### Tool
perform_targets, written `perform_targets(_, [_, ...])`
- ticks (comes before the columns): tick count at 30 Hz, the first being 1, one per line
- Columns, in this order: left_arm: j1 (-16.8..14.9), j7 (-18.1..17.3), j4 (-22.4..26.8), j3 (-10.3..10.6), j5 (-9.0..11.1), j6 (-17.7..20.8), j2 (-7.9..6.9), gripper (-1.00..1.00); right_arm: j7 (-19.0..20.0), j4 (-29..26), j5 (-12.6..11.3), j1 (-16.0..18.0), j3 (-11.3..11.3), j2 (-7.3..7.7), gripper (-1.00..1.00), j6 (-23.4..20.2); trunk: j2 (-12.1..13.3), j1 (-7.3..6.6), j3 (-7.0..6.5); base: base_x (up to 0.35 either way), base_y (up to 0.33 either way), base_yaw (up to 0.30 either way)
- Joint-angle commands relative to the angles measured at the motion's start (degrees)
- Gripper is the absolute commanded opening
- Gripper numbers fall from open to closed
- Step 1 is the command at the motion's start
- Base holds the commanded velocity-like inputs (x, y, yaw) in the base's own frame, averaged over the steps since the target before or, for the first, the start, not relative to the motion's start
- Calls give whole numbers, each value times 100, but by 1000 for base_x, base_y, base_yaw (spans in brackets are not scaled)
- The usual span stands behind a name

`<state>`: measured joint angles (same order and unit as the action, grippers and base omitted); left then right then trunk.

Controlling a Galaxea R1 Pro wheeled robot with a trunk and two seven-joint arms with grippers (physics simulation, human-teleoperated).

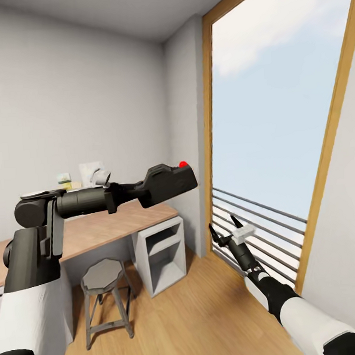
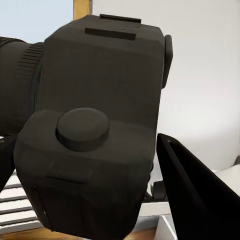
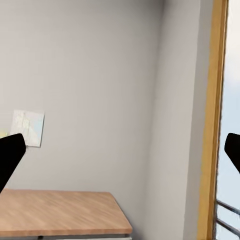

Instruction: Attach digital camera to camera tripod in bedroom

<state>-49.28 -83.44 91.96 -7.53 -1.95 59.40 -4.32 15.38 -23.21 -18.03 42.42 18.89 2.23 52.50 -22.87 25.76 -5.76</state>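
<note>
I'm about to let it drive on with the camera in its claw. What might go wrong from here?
1. The left claw holds the camera out at arm's length above the desk; a turn may knock it against the wall corner or window frame.
2. The camera sticks out past the fingers, so a jolt might loosen it.
3. The open right claw sits close to the railing and may catch a bar.

The digital camera [image 2: 95,135] is so close in the left wrist view that its lens runs off the left edge. It hides part of one of the left gripper's fingers [image 2: 192,195]. Small things on the desk [image 1: 112,224], middle left, are too blurry to tell.
</note>
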Motion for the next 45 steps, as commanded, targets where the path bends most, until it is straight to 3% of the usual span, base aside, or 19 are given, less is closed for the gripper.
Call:
perform_targets(1, [-3, -41, -1, -3, -18, 60, 1, -100, 20, 2, -61, 3, 36, 5, 100, 14, -4, 2, 3, 0, 0, 276])
perform_targets(45, [-3, -41, -104, -11, -16, 60, 1, -100, -145, 2, -61, 3, 36, 5, 100, 7, -4, 2, 3, 0, 0, 272])
